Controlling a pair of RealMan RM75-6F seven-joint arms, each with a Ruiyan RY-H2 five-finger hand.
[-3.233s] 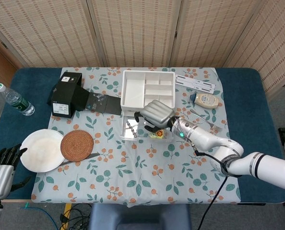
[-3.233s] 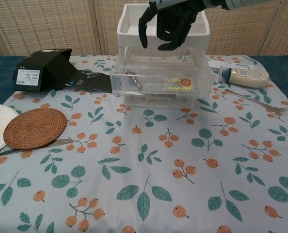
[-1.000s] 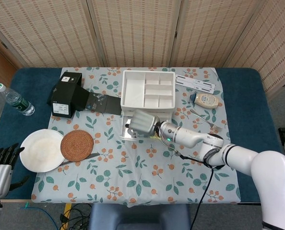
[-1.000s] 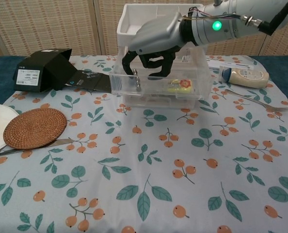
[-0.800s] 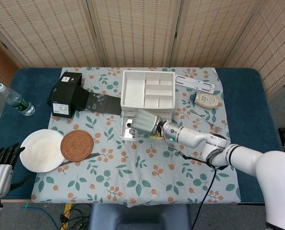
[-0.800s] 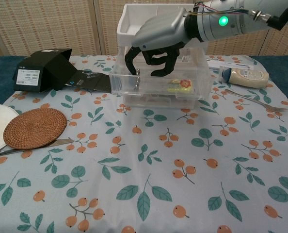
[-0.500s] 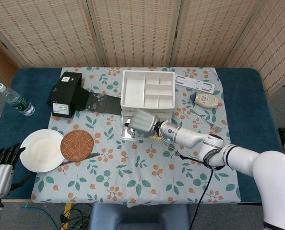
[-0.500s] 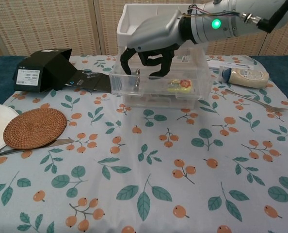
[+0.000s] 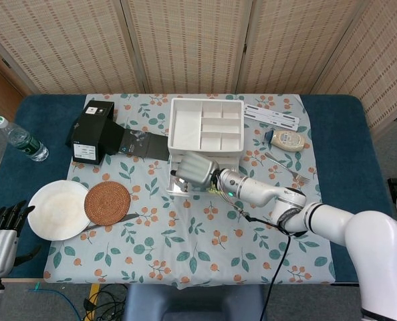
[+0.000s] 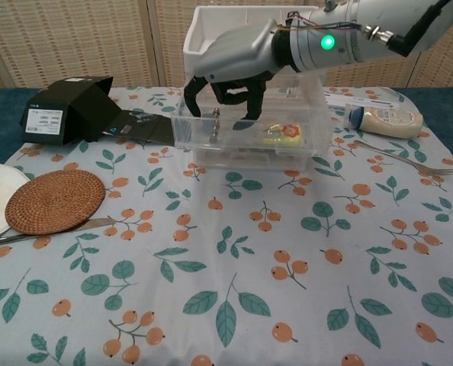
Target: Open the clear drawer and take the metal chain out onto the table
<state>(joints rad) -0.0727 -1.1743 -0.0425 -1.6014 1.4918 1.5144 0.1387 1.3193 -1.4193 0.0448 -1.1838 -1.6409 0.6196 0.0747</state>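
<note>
While reaching down into the clear drawer [image 10: 249, 149], arches the right hand [image 10: 228, 62] over its left end, dark fingers [image 10: 189, 96] curled and dipping past the front wall. Straddles the chain [image 10: 215, 122] with those fingers; cannot tell whether anything pinches it. Shows the chain upright-looking inside the drawer's left part, against the front wall, not out on the table. Shares that drawer with a yellow piece [image 10: 281, 134] further right, apart from the chain.

Carries a white tray [image 9: 185, 124] on top of the drawer unit, toward the table's far edge, with the right arm coming in from the near right side across the cloth [image 10: 234, 252].

Offers open room mainly in front: plain patterned cloth from the drawer's front wall to the near edge. Narrows to the left, with a black box [image 9: 91, 130] and its flap just beside the drawer unit, then a coaster [image 9: 107, 202] overlapping a plate [image 9: 55, 210] near the near left corner, and a knife [image 10: 43, 231] poking out under the coaster. Narrows less to the right: sauce bottle [image 9: 289, 139] and fork [image 9: 289, 168] well apart from the drawer, a white strip [image 9: 272, 117] by the far edge. Stands a water bottle [image 9: 21, 140] at the left edge.

Holds the left hand [image 9: 1, 241] low off the near left corner, fingers apart and pointing level toward the far side, gripping nothing.
</note>
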